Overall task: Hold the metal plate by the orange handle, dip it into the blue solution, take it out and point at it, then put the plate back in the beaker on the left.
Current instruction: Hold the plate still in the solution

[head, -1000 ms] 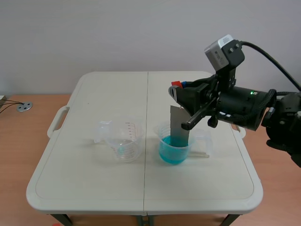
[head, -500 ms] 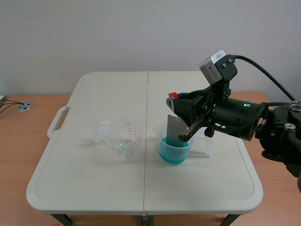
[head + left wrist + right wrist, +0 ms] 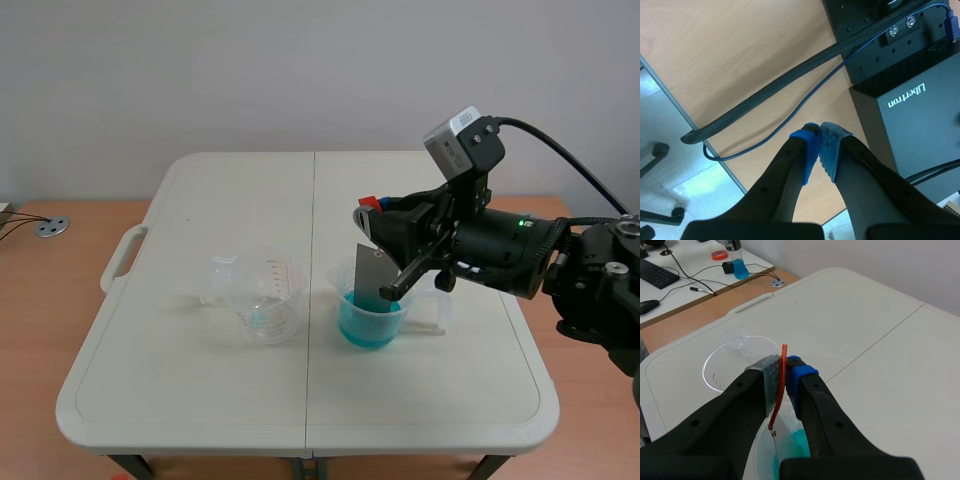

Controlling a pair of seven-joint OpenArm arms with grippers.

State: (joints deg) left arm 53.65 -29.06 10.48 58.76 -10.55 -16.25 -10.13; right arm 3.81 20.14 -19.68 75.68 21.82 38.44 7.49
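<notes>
R gripper point(image 3: 378, 206), clamped on orange handle point(image 3: 782, 385), has sunk metal plate point(image 3: 372, 275) into blue solution point(image 3: 362, 328), now still, so dip looks done.

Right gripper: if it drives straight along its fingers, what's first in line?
Probably the empty beaker, which lies just ahead of the right gripper. It might instead pass above the rim and meet the table; depth is unclear.
</notes>
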